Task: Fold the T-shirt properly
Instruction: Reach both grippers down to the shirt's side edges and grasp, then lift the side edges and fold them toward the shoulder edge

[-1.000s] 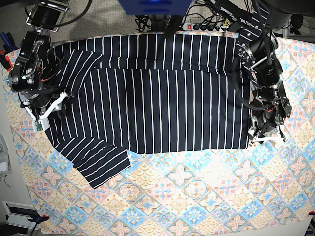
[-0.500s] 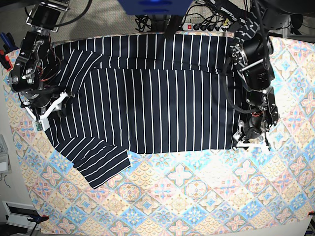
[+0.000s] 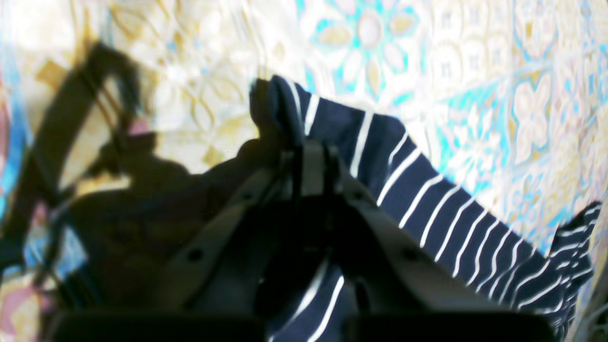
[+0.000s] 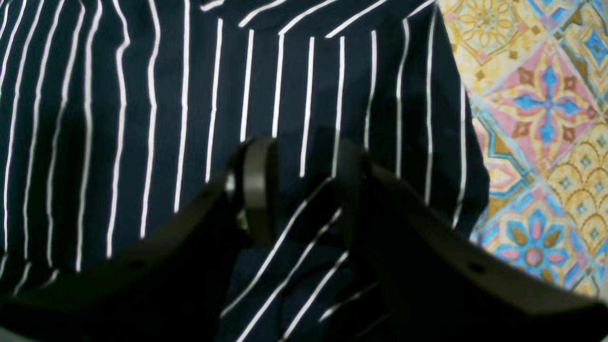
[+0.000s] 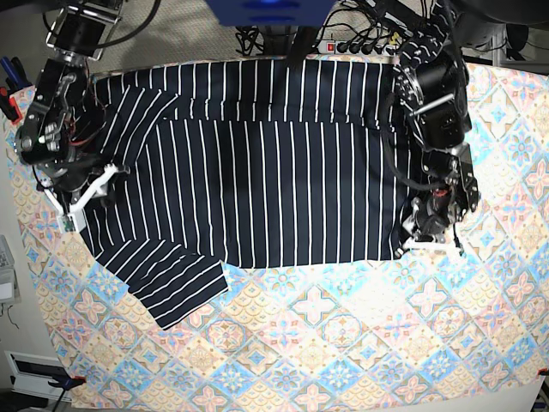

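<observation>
The T-shirt (image 5: 266, 172) lies on the tablecloth (image 5: 343, 343), between 2 grippers.

Two black jointed arms with looping black cables, white claw (image 5: 429, 242) brackets, dark screw holes.

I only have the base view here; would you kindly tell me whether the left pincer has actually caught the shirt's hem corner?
Observer: Yes. In the left wrist view the left pincer is shut on a bunched fold of the T-shirt.
Operator: Thanks. And the right pincer?
Observer: The right wrist view shows the right pincer with jaws apart and striped cloth lying between them.
Operator: Is that near an edge?
Observer: Yes, the tablecloth shows just beside it.
</observation>
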`<state>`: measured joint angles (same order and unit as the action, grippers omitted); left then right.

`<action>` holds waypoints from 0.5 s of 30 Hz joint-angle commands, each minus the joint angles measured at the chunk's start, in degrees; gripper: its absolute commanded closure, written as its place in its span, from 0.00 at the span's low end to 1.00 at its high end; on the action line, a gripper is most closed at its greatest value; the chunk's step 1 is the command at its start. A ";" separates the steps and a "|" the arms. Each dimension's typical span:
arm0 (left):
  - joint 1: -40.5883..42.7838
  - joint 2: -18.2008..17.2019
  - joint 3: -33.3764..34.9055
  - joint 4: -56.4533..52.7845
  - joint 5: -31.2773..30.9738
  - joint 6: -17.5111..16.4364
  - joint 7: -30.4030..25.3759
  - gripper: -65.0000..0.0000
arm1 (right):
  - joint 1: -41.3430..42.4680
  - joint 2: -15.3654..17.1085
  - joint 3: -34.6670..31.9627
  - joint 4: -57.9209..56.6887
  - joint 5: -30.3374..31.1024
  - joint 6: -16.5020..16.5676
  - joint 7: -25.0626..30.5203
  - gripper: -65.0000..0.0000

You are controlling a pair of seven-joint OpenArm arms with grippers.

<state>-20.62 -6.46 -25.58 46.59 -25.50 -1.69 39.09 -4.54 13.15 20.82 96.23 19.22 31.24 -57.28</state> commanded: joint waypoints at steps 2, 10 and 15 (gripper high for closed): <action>0.80 -0.09 0.13 4.01 0.84 0.42 3.85 1.00 | 3.26 2.90 0.24 -0.62 -0.63 -0.17 1.67 0.68; 5.19 0.09 0.13 14.82 0.84 0.42 7.28 1.00 | 13.72 5.80 -0.91 -16.62 -1.60 -0.08 2.02 0.68; 6.60 0.00 0.13 15.87 0.84 0.42 7.28 1.00 | 20.93 9.14 -10.05 -26.82 -1.60 -0.08 5.01 0.68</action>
<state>-12.97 -5.85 -25.45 61.43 -24.25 -1.04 46.96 15.29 21.54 10.39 68.42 16.97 31.03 -52.53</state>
